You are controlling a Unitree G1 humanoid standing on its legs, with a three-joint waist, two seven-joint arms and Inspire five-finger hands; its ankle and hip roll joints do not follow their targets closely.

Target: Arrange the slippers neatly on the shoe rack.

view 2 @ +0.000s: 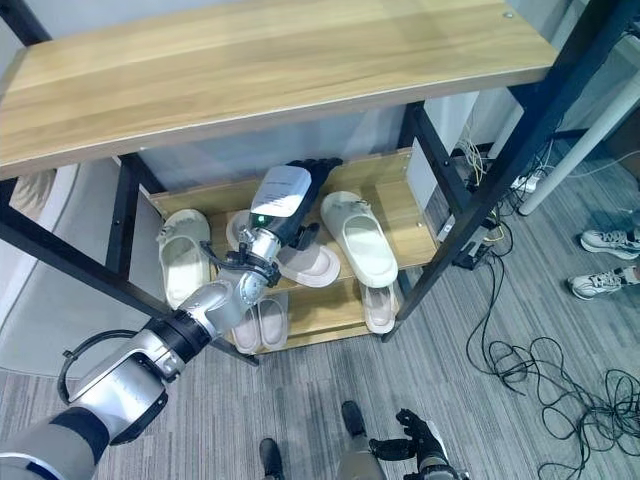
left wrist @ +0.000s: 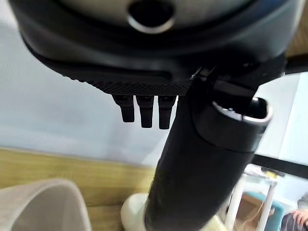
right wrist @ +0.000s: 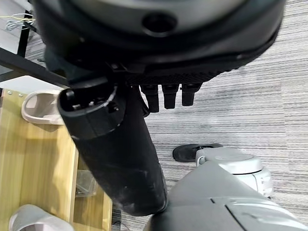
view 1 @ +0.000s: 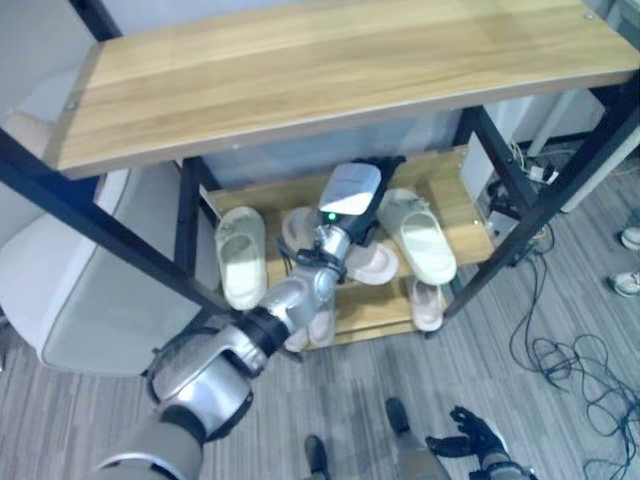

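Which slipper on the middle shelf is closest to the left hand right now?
The pink slipper, lying directly beneath the left hand; the two pale green slippers sit off to either side.

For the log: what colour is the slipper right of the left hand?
Pale greenish-white slipper; clearest in the right eye view.

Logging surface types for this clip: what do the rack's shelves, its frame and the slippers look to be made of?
Shelves: wood or wood-look laminate, going by the pale grain streaks and smooth matt face. Frame: probably metal, painted matt black, as thin straight bars. Slippers, such as the one on the right of the middle shelf: likely moulded foam or rubber, cream and matt, with thick rounded edges. The left hand reaches in above them.
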